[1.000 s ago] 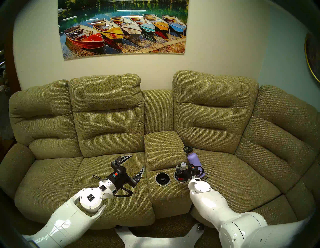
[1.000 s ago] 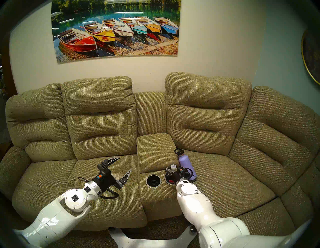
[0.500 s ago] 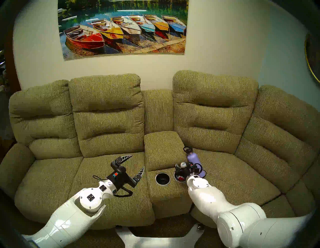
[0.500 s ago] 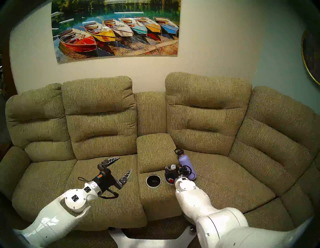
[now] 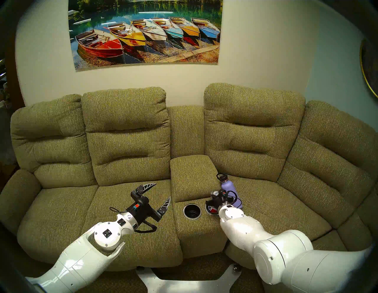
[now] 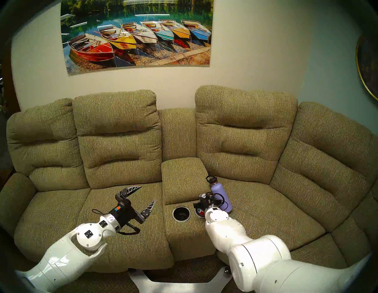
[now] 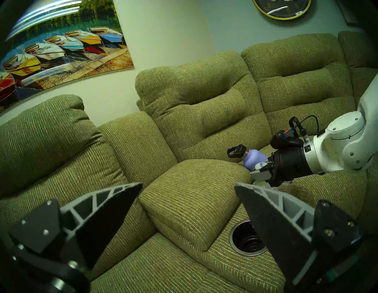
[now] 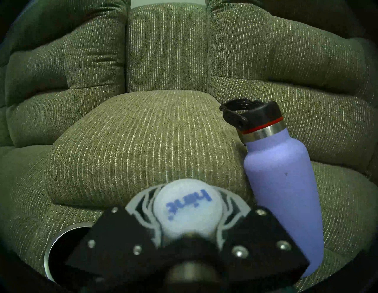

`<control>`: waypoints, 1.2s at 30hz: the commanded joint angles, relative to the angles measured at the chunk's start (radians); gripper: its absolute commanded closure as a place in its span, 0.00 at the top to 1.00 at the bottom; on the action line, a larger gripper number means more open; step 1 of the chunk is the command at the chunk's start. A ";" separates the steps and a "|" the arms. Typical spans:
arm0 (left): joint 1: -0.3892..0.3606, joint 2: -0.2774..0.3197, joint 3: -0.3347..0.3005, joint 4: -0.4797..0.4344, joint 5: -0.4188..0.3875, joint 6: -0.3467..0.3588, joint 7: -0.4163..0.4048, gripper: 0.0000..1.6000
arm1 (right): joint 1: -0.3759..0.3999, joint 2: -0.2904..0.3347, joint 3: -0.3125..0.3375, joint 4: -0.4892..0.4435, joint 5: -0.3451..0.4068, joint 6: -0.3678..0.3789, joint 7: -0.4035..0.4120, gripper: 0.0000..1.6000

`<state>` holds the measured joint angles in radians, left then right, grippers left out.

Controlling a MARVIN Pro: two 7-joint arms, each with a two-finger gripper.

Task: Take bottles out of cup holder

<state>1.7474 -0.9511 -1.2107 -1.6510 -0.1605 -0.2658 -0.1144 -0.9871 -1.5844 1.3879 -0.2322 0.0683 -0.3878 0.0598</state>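
The right tool (image 8: 188,214) is clenched around the small clear plastic bottle's white cap (image 8: 187,208), standing upright in the right silver-rimmed black cup-holder well (image 5: 210,212); lavender metal flask (image 8: 282,184) just right. Left tool (image 5: 156,196) spread, idle.

Domestic living room. Evidence: an olive-green upholstered sectional sofa (image 5: 126,143) with a built-in cup holder (image 5: 192,211) in its console, set against a cream wall. A large print of rowing boats (image 5: 146,33) and a round gold-rimmed wall clock (image 7: 281,8) hang above.
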 commanded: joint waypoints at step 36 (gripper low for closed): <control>-0.009 0.004 0.008 -0.017 -0.003 -0.008 0.003 1.00 | -0.140 0.075 0.046 -0.435 0.012 -0.386 0.011 0.00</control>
<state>1.7423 -0.9465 -1.2032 -1.6508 -0.1657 -0.2659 -0.1095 -1.1080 -1.5293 1.4258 -0.5544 0.0826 -0.7263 0.0821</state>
